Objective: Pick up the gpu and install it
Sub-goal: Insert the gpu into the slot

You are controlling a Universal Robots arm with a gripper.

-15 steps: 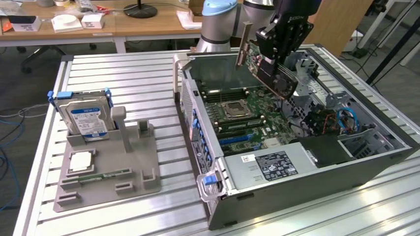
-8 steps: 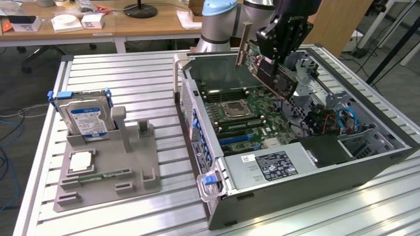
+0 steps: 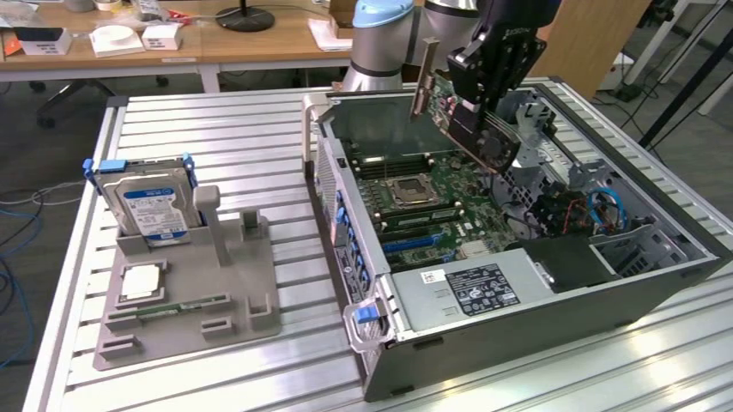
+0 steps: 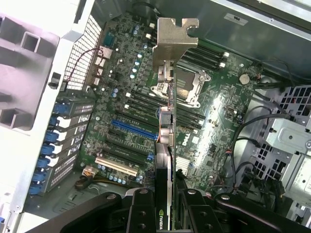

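Exterior view: an open computer case (image 3: 343, 215) lies on its side on a slatted metal tabletop (image 3: 229, 129), with the motherboard (image 3: 430, 202) facing upward. The claw (image 3: 475, 107) of the arm hangs over the case's interior and grips the gpu (image 3: 495, 146), one finger on each flat face of the card. The gpu is held in the air above the motherboard, tilted, with its silver bracket (image 3: 428, 77) at the higher end and its black shroud turned toward the exterior view's right. It rests in no slot. On the exterior view's left, well apart from the case, a grey holder (image 3: 189, 313) carries a blue-labelled hard drive (image 3: 149, 202) standing upright, a processor chip (image 3: 140, 281) lying flat, and a narrow RAM stick (image 3: 184, 305).

Wrist view: the gpu (image 4: 165, 126) is seen edge-on, running away from the claw (image 4: 165, 211), whose black fingers (image 4: 141, 213) clamp it from both sides. The bracket (image 4: 174, 39) is at the far end. Below the card lie the processor socket (image 4: 177, 90), a blue expansion slot (image 4: 133, 128) and a white slot (image 4: 116, 166).
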